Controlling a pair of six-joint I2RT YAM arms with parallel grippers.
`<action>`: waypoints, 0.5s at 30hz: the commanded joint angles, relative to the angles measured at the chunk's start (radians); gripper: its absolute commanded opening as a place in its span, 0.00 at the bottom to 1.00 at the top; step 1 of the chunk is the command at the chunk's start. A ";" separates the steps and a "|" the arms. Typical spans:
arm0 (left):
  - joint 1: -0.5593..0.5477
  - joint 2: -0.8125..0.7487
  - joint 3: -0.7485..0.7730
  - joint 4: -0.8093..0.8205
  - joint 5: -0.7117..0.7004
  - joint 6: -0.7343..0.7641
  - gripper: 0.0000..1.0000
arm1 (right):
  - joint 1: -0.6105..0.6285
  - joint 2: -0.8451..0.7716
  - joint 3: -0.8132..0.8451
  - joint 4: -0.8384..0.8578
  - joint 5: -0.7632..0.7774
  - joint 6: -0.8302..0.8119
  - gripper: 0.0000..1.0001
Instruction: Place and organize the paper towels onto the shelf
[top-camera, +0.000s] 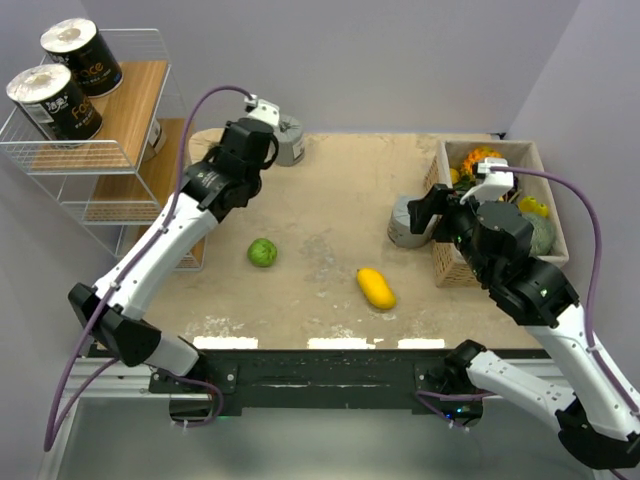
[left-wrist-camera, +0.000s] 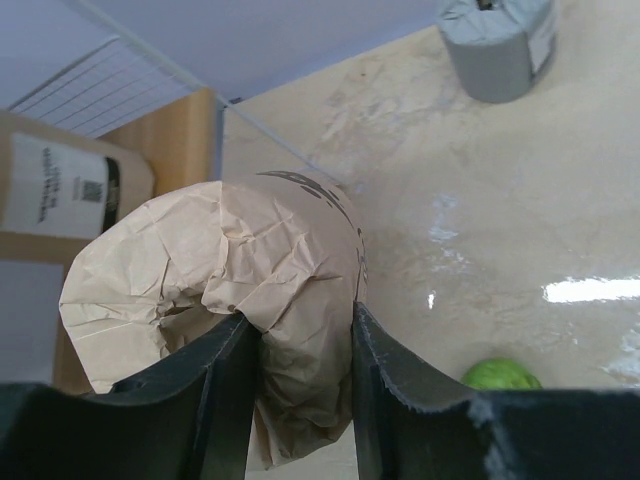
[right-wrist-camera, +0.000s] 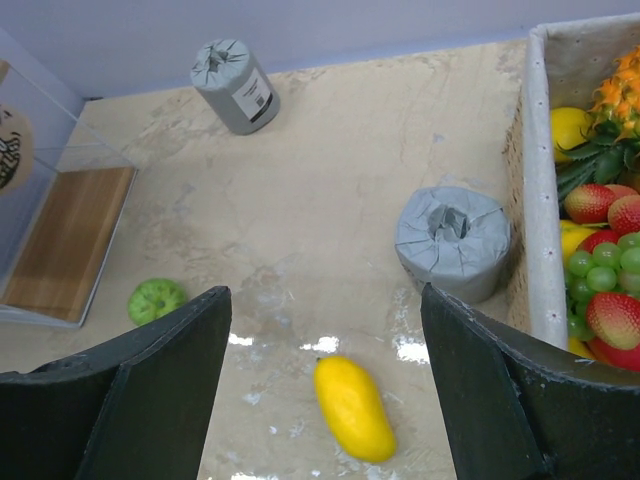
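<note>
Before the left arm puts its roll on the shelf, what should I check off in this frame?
1. Left gripper shut on the tan roll: ok.
2. Grip firm enough: cannot tell; the wrap is crumpled between the fingers.
3. Shelf close to that roll: ok.
4. Room on the shelf: ok, bare wood shows on a lower tier; two black rolls sit on the top tier.
5. Right gripper open and away from the shelf: ok.
6. All rolls shelved: not ok, two grey rolls are on the table.
</note>
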 joint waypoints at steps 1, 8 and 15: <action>0.020 -0.097 -0.002 0.015 -0.108 0.021 0.41 | -0.003 -0.015 0.010 0.018 -0.022 0.012 0.81; 0.058 -0.152 -0.041 0.024 -0.154 0.031 0.40 | -0.001 0.005 0.034 0.015 -0.024 -0.022 0.81; 0.089 -0.161 -0.091 0.032 -0.189 0.034 0.39 | -0.001 0.022 0.048 0.026 -0.048 -0.031 0.81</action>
